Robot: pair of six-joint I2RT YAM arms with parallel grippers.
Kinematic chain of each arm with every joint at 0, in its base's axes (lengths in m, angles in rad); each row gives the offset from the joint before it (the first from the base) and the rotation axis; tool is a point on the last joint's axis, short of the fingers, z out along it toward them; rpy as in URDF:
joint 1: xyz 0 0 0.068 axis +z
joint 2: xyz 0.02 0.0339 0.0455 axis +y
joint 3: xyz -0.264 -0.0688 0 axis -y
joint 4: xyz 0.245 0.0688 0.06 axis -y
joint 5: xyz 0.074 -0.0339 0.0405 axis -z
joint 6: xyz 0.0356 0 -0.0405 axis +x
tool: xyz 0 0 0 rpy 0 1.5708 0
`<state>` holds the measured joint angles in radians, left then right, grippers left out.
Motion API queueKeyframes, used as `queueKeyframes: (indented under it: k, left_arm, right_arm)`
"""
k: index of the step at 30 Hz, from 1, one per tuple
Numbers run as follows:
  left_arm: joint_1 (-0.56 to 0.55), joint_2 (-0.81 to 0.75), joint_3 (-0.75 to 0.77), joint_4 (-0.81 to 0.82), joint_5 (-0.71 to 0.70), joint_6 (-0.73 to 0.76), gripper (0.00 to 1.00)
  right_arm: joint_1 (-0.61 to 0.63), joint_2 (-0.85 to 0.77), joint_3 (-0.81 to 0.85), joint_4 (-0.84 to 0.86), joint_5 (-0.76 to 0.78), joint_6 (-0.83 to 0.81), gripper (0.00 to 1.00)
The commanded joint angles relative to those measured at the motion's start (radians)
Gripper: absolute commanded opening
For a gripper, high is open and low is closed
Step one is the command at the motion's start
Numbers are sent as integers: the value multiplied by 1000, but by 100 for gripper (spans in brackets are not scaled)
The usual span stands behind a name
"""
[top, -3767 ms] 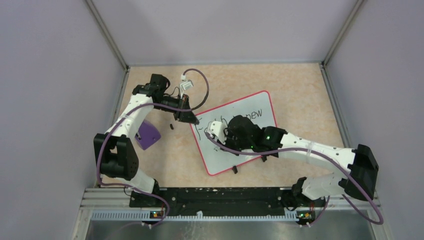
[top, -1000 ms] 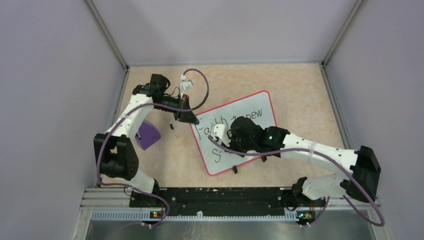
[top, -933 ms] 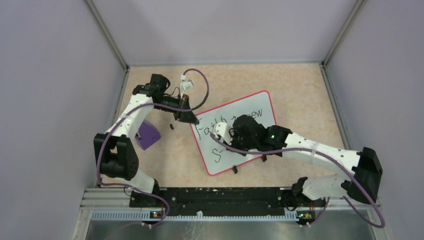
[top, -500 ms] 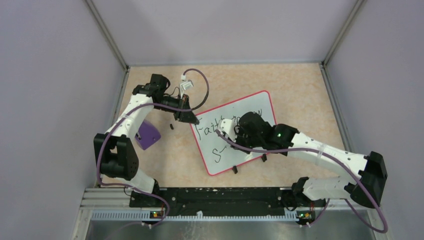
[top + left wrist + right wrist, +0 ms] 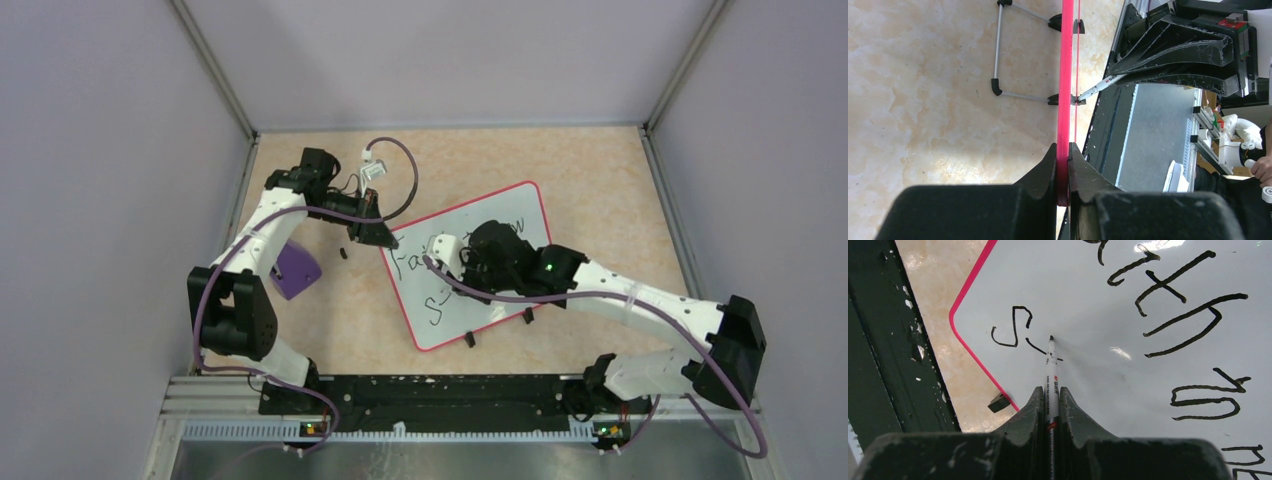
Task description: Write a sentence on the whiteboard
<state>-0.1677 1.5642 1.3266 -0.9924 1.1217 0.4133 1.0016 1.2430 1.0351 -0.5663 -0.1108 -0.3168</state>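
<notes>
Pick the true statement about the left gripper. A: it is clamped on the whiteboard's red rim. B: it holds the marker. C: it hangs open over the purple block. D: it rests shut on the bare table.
A: the left gripper has its jaws shut on the red rim of the whiteboard, while the marker sits in the right gripper.

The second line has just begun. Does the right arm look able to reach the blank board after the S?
Probably yes: the right claw holds the marker tip on the whiteboard just past the S, with bare board beyond. The left claw only pinches its edge.
</notes>
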Motion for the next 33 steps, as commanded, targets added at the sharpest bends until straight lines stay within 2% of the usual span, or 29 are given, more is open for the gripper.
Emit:
queueKeyframes:
  k: [1,18,33]
  left_arm:
    - [-10,22,-5,16,-64,20,0]
    - [-10,25,-9,18,-63,25,0]
    - [-10,22,-6,15,-66,24,0]
  right_arm:
    - [10,10,23,52,38,7,0]
    - [45,0,-85,8,-2,-24,0]
    - [49,-30,-100,-30,10,-39,0]
